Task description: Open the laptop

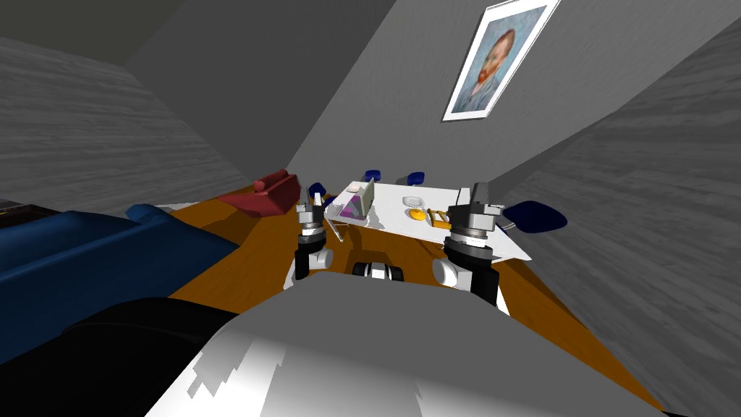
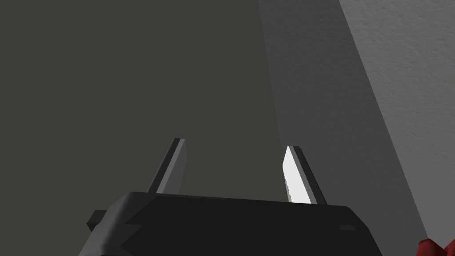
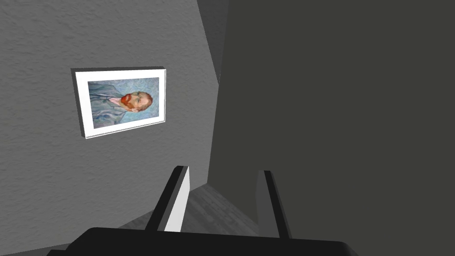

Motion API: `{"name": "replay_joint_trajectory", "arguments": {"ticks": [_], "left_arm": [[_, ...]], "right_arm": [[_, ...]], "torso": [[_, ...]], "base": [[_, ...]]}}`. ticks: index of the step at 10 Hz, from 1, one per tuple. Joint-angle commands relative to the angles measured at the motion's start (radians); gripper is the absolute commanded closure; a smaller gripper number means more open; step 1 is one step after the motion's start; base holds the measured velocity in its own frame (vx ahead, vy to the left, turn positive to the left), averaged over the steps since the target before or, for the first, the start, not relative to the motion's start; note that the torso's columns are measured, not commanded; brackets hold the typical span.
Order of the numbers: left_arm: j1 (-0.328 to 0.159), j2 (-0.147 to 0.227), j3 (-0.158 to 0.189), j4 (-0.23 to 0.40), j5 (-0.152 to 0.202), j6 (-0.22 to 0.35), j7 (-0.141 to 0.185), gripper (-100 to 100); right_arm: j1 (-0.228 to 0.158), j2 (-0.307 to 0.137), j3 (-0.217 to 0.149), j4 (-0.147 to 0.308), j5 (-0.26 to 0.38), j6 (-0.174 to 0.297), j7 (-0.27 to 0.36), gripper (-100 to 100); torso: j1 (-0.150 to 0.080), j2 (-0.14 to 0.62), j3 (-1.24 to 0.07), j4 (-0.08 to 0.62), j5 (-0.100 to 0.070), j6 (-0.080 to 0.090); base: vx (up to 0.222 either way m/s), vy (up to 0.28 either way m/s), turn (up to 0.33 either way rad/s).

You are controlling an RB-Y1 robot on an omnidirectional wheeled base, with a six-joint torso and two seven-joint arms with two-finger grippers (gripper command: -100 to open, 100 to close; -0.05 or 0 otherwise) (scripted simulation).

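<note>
The left gripper (image 2: 235,144) has its fingers (image 2: 295,178) spread, with nothing between them. The right gripper (image 3: 224,170) is much the same: its fingers (image 3: 177,209) stand apart, a little narrower, and hold nothing. Both hands point upward and away from the bench (image 1: 394,210), and neither touches anything.

In the head view the left gripper hangs at the near left corner of the white bench. The right gripper hangs over the bench's near edge further right.

The laptop (image 1: 360,203) sits at the left end of the bench, just right of the left gripper and a little beyond it. Its grey lid stands up at a tilt from the base, and a purple face shows under it. I judge that the lid is already lifted, but the main step is still to be done. I cannot tell the exact angle.

The lid must go further back; the left hand is the nearer one and has to turn down toward it first.

Right of the laptop lie a white bowl (image 1: 412,201), a small orange thing (image 1: 417,214) and a yellow box (image 1: 438,217), the box just beside the right gripper. Blue chairs (image 1: 534,216) stand around the bench. A red armchair (image 1: 264,194) is at the far left and a blue sofa (image 1: 87,253) at the near left, on a brown floor (image 1: 246,268).
</note>
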Motion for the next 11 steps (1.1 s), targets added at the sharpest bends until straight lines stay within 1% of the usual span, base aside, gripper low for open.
{"name": "replay_joint_trajectory", "arguments": {"ticks": [1,2,3,4,6,9,10,11], "left_arm": [[-0.001,0.039,0.001,0.006,-0.009,0.013,-0.005,-100],[-0.001,0.054,0.002,0.010,-0.015,0.022,-0.008,-100],[-0.002,0.078,0.005,0.019,-0.029,0.043,-0.017,-100],[-0.003,0.096,0.007,0.030,-0.047,0.068,-0.026,-100],[-0.004,0.110,0.010,0.043,-0.065,0.095,-0.037,-100],[-0.007,0.144,0.019,0.080,-0.121,0.175,-0.068,-100],[-0.008,0.150,0.021,0.086,-0.129,0.188,-0.073,-100],[-0.009,0.163,0.023,0.097,-0.145,0.211,-0.082,-100]], "right_arm": [[0.000,0.000,0.000,0.000,0.000,0.000,0.000,0],[0.000,0.000,0.000,0.000,0.000,0.000,0.000,0],[0.000,0.000,0.000,0.000,0.000,0.000,0.000,0],[0.000,0.000,0.000,0.000,0.000,0.000,0.000,0],[0.000,0.000,0.000,0.000,0.000,0.000,0.000,0],[0.000,0.000,0.000,0.000,0.000,0.000,0.000,0],[0.000,0.000,0.000,0.000,0.000,0.000,0.000,0],[0.000,0.000,0.000,0.000,0.000,0.000,0.000,0]], "torso": [[0.000,0.074,-0.148,0.074,0.000,0.000],[-0.001,0.107,-0.217,0.107,0.000,0.000],[-0.001,0.116,-0.237,0.116,0.000,0.000],[-0.001,0.118,-0.241,0.119,0.000,0.000],[-0.001,0.120,-0.242,0.120,0.000,0.000],[0.000,0.120,-0.242,0.121,0.000,0.000],[0.000,0.120,-0.242,0.121,0.000,0.000],[0.000,0.121,-0.241,0.121,0.000,0.000]], "base": [[0.016,-0.015,-0.017],[0.025,-0.030,-0.021],[0.035,-0.036,-0.040],[0.054,-0.056,-0.052],[0.053,-0.057,-0.028],[0.059,-0.071,-0.052],[0.052,-0.068,-0.030],[0.049,-0.059,-0.036]]}}
